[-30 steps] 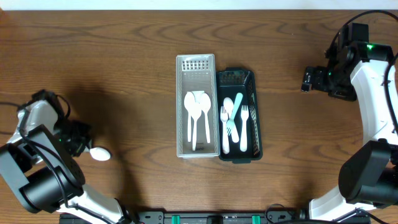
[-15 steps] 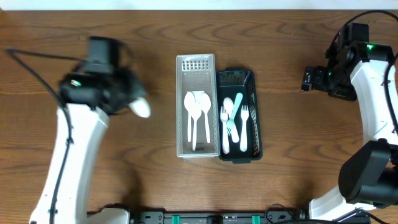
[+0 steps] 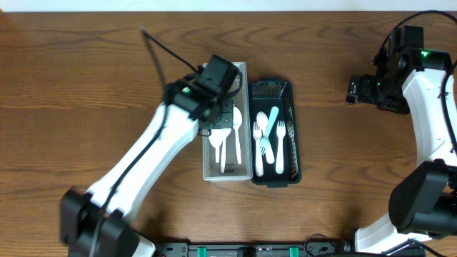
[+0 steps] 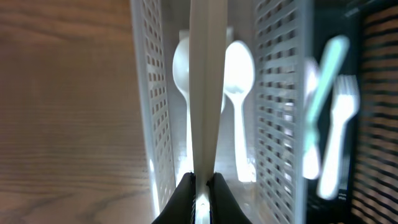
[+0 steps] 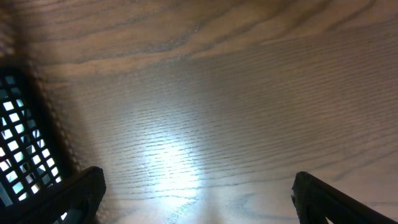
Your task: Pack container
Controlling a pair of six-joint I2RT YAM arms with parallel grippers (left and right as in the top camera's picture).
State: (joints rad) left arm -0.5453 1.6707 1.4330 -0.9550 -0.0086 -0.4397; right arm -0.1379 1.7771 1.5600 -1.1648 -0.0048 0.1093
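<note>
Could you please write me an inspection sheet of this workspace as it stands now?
Surface: brown wooden table, no spills seen.
Job's things: white basket with three lying spoons; dark basket beside it holding white forks and a pale blue utensil.
Clutter: nothing seen.
Grippers: left gripper shut on a held spoon above the white basket; right gripper open over bare wood.
Cables: black cable along the left arm.
Surroundings: dark rail at the near edge.

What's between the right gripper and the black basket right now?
Only bare wooden table between the right gripper and the black basket; the overhead view shows it.
</note>
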